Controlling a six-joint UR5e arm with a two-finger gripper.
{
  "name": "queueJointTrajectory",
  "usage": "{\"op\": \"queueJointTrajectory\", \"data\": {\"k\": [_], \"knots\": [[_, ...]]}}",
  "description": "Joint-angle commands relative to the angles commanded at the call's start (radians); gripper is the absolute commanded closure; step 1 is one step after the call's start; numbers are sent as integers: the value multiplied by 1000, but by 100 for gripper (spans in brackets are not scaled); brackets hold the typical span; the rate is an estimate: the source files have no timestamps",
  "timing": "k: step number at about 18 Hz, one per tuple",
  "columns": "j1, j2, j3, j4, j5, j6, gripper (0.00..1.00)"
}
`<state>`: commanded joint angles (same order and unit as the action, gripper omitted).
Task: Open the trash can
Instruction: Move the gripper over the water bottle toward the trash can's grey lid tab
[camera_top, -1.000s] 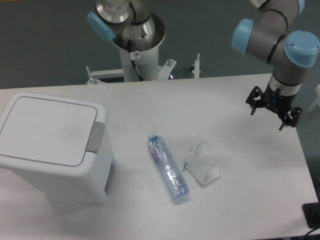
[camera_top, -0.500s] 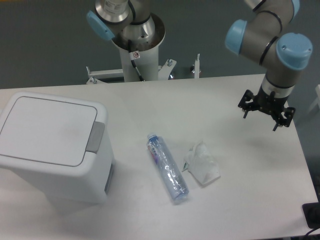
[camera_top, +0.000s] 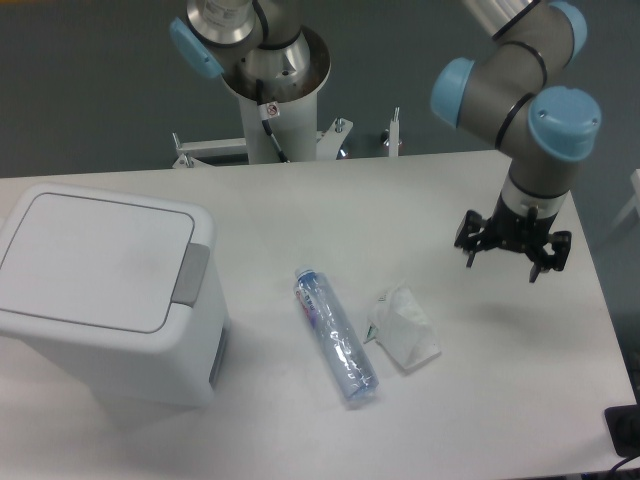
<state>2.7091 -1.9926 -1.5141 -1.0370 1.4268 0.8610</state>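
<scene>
You have the trash can at the far left of the worktop, lid down flat, its grey push-button set on the lid's right edge, facing the middle of the worktop. The pincer hangs above the right side, well apart from the can, fingers spread and holding nothing. Between the 2 lie a clear plastic bottle and, just right of it, a crumpled white wrapper; neither touches the can. Judgement: the step in hand is the approach, with the press itself not yet begun. To do it well, carry the pincer leftward with enough height to pass over the bottle and wrapper, then stop directly above the grey button, not the white lid panel beside it. Bring the fingers together first, so 1 firm tip meets the button. Press straight down, squarely on the button's middle; an off-centre push near its edge could slip onto the lid or nudge the whole can. Leave the lid's swing path free.
</scene>
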Motion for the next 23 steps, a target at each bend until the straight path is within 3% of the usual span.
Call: {"op": "queueJointTrajectory", "data": {"k": [7, 10, 17, 23], "knots": [[-135, 5, 143, -87, -97, -259, 0], [-176, 34, 164, -97, -195, -322, 0], [-272, 155, 152, -109, -371, -460, 0], [-298, 210, 104, -158, -370, -497, 0]]}}
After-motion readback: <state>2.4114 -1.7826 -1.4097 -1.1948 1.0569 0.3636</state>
